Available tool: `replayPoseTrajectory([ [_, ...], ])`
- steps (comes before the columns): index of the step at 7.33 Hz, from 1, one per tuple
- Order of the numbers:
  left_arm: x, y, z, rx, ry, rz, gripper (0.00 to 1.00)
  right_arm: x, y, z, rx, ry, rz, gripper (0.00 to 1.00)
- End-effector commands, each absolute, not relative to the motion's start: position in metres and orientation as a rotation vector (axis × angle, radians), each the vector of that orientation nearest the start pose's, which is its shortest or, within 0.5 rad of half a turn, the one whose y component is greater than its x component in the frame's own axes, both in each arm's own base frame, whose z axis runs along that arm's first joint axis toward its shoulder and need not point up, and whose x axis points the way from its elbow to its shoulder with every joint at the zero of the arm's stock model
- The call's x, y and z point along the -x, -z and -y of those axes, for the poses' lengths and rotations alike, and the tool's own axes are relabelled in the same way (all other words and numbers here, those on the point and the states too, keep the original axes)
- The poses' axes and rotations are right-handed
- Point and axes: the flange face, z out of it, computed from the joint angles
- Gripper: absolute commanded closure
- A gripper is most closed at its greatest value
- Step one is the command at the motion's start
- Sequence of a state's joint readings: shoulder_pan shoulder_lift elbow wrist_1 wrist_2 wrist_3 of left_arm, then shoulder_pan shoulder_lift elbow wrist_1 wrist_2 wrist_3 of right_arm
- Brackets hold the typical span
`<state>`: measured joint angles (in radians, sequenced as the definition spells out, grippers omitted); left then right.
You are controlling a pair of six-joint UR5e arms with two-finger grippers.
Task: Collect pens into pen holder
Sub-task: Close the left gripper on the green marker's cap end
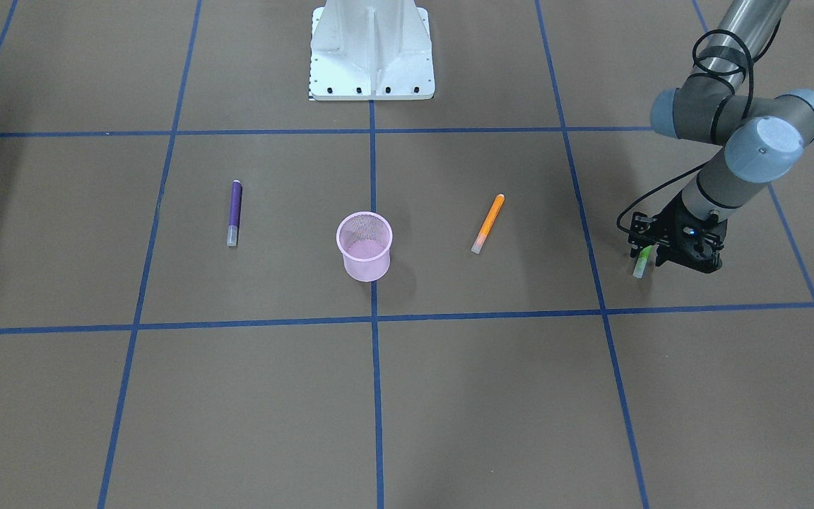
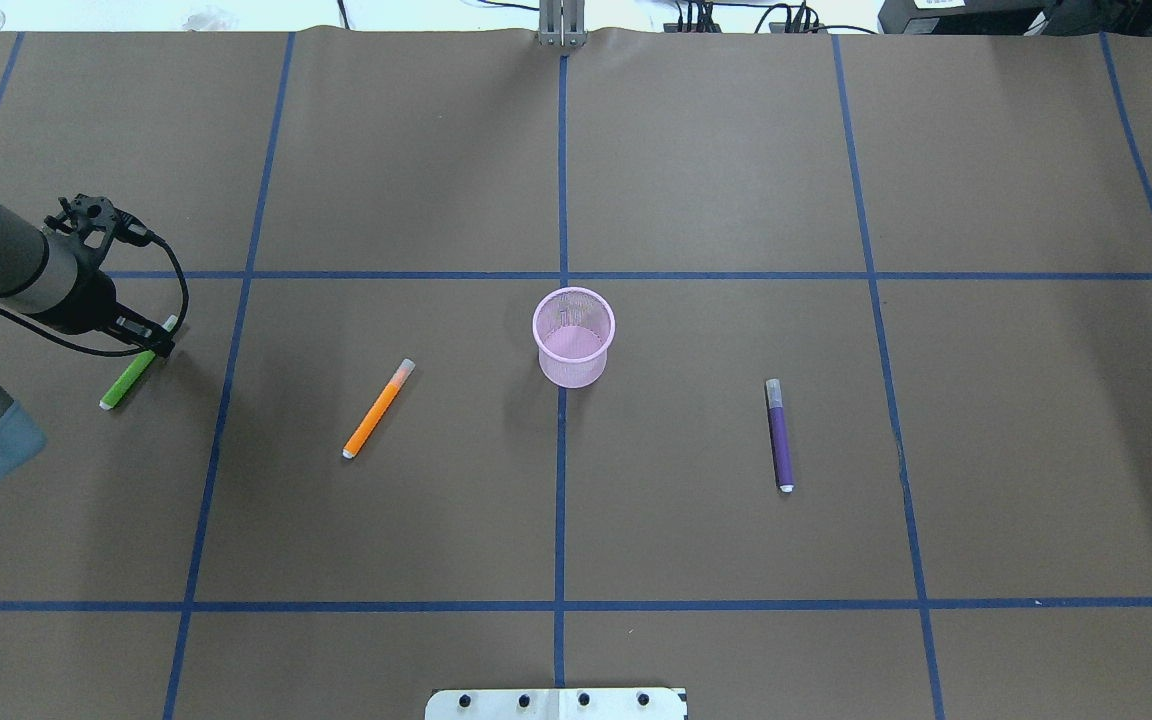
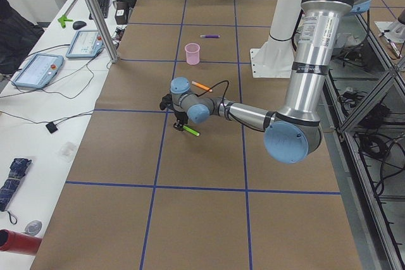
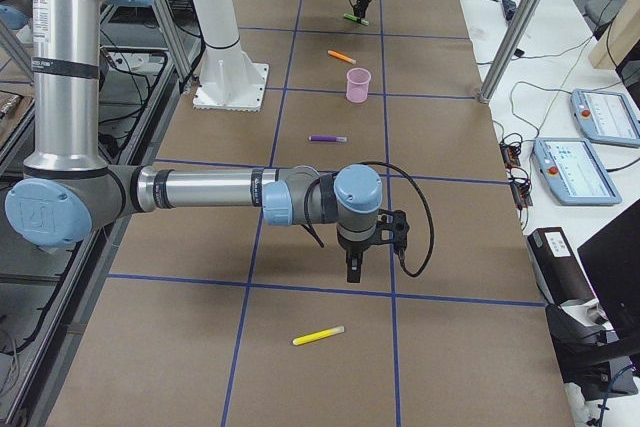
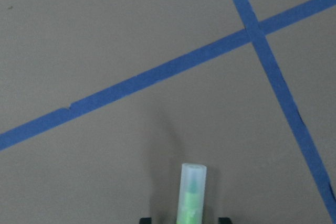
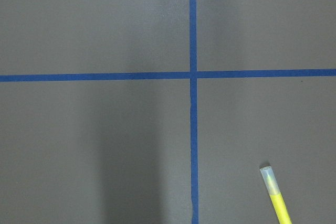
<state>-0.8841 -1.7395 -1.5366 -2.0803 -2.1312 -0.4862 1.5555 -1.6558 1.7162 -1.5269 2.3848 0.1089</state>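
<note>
Straddling the green plastic highlighter pen point(image 2: 126, 381) near one end, my left gripper point(image 2: 160, 349) had its jaws apart, gripping nothing. I judged a square pinch across the barrel best before lifting toward the pale pink wire-mesh pen holder point(image 2: 573, 368), upright mid-table, well apart.

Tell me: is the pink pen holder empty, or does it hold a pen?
Empty: the pen holder stands upright, and the overhead view shows only its bare mesh bottom.
</note>
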Motion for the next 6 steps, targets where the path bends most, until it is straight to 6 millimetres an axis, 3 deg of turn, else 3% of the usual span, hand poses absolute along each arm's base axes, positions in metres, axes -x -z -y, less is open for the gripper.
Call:
replayPoseTrajectory([
  [1,-0.3129,-0.5361,0.5078,-0.222,-0.367,-0.802,0.54,-0.0539,-0.6203,0.4621,-0.046,-0.047,0.817,0.01],
  [2,-0.3124,-0.5371,0.5075,-0.222,-0.366,-0.8,0.68,-0.0539,-0.6202,0.4622,-0.048,-0.046,0.817,0.01],
  [3,-0.313,-0.5383,0.5075,-0.222,-0.365,-0.794,0.73,-0.0539,-0.6202,0.4622,-0.048,-0.046,0.817,0.01],
  [5,-0.3118,-0.5393,0.5061,-0.222,-0.365,-0.794,0.74,-0.0539,-0.6196,0.4622,-0.048,-0.046,0.817,0.01],
  [6,-0.3105,-0.5378,0.5059,-0.226,-0.366,-0.795,0.87,-0.0541,-0.6206,0.4621,-0.047,-0.047,0.814,0.01],
])
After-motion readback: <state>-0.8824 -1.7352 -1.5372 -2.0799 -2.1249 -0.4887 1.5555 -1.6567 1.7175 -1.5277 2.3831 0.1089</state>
